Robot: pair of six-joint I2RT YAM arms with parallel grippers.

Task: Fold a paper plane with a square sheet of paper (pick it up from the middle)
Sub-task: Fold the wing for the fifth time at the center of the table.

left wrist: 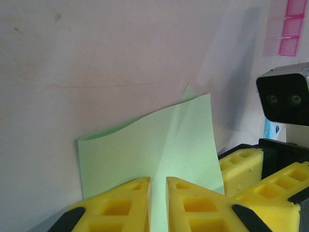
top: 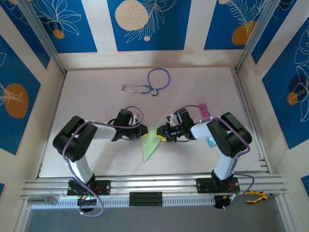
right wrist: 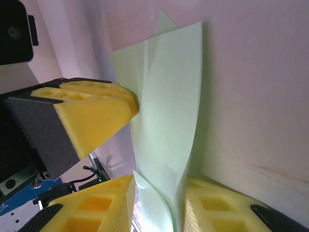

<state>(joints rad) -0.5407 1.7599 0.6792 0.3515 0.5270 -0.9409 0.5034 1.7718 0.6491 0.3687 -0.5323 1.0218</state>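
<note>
Near the front middle of the bench [top: 96, 96], between the two arms, lies the pale green paper [top: 150, 145]. It is folded into a long pointed shape, with its narrow tip aimed toward the arm bases. Both arms reach inward to its upper end, one from each side.

The left end effector [top: 144, 135] is slightly open over the paper. In its wrist view [left wrist: 158, 205] the two yellow fingers [left wrist: 116, 208] stand almost together, with the face of the paper [left wrist: 154, 140] showing through the thin slot between them. Beyond them the sheet rises in a soft curve with a crease up its middle.

The right end effector [top: 161, 137] meets the same end from the opposite side. In its wrist view [right wrist: 159, 210] the yellow fingers [right wrist: 96, 208] stand a little apart with a doubled fold of the paper [right wrist: 169, 96] running down between them. The fold touches the farther finger, but I cannot tell whether the fingers are truly pinching it.

A stethoscope [top: 149, 83] lies well apart at the back of the bench. A small pink block [top: 204, 110] and a teal-and-white packet [top: 210, 141] sit beside the right arm.
</note>
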